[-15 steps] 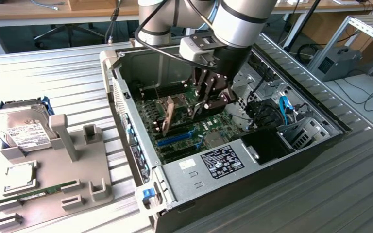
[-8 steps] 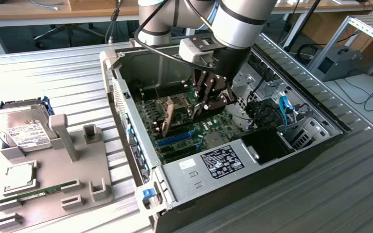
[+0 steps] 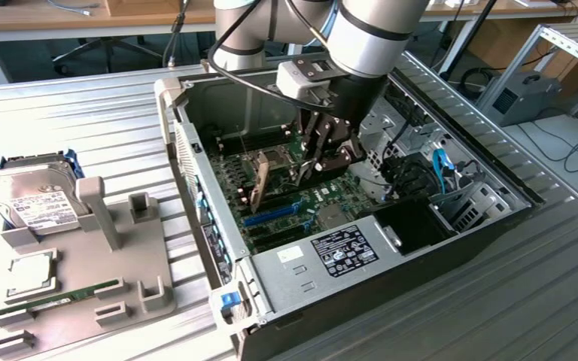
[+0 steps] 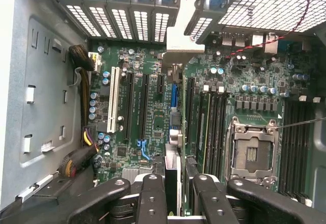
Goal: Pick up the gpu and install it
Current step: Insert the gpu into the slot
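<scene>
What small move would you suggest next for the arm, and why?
Probably ease the gpu straight down: the fingers hold it edge-on over the motherboard, in line with the blue slot, and it does not look seated yet.

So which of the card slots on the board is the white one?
The long slot next to the orange cables, on the case wall side. The slots beside it are black, and a long one further in is blue.
</scene>
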Controlling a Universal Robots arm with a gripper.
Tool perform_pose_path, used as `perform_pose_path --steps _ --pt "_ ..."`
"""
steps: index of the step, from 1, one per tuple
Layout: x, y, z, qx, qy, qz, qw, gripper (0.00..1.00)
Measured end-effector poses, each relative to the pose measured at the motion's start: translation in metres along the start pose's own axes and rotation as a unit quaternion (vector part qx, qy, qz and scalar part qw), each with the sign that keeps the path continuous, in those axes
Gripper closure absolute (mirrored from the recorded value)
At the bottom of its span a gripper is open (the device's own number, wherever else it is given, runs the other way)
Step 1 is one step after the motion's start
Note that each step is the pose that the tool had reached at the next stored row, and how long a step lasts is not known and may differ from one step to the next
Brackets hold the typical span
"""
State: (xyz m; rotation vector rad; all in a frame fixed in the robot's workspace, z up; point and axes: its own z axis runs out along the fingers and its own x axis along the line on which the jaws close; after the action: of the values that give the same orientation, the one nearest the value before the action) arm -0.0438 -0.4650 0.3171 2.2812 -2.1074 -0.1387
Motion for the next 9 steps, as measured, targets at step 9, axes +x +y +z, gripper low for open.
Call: perform_pose_path --steps 9 --pt "0.0001 0.0002 0.0030 0.0000 0.0000 0.000 1.0000 0.74"
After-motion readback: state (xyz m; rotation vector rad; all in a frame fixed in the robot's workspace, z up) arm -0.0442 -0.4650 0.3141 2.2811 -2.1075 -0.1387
